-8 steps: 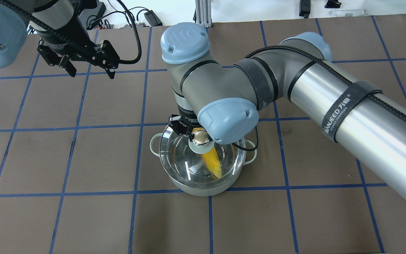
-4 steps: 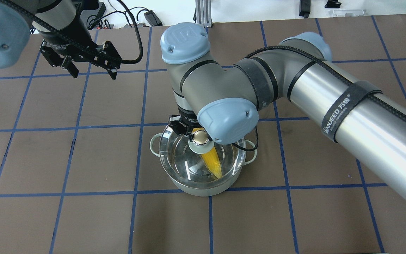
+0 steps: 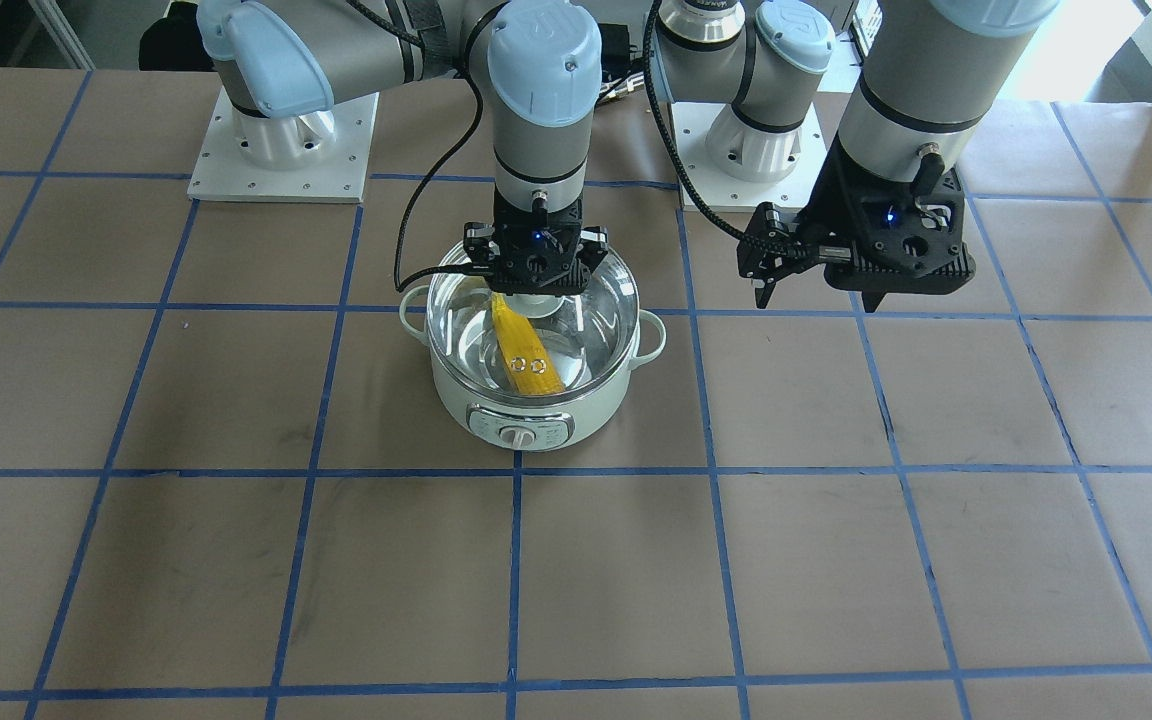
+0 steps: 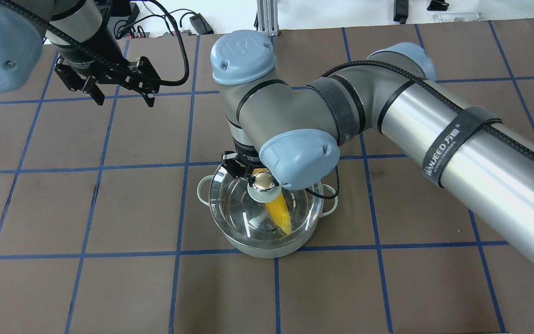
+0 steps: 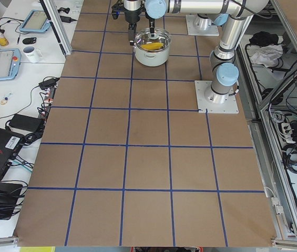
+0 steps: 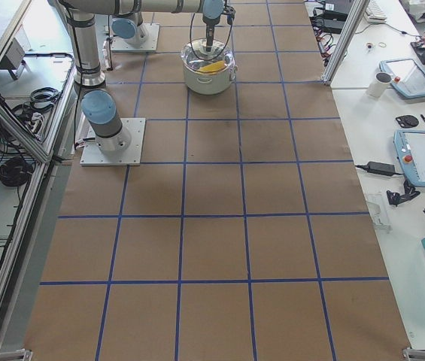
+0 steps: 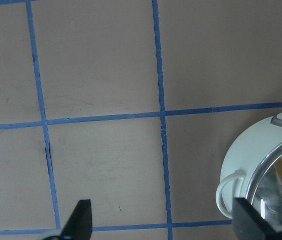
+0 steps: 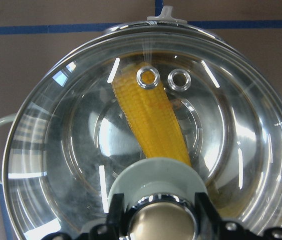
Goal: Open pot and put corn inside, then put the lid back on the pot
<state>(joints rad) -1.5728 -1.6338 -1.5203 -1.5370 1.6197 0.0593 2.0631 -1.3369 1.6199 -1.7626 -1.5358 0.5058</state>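
The pale mint-green pot (image 4: 257, 250) stands mid-table, its dial panel (image 3: 519, 434) facing away from me. The clear glass lid (image 4: 234, 208) sits on the pot's rim. The yellow corn (image 4: 280, 214) lies inside under the glass and shows clearly in the right wrist view (image 8: 150, 120). My right gripper (image 4: 261, 180) points straight down over the lid, with its fingers closed against the gold knob (image 8: 163, 222). My left gripper (image 4: 122, 98) is open and empty, held above the table, far to the left of the pot. The pot's side handle (image 7: 228, 192) shows in the left wrist view.
The brown table top (image 4: 109, 278) has a grid of blue tape lines. Both arm bases (image 3: 281, 150) are bolted near the pot. Cables and a metal frame post (image 4: 264, 14) lie past the far edge. Side benches hold tablets and a mug (image 5: 32, 52).
My left gripper has stayed where it was, still open. My right gripper, the lid, the pot and the corn have not moved.
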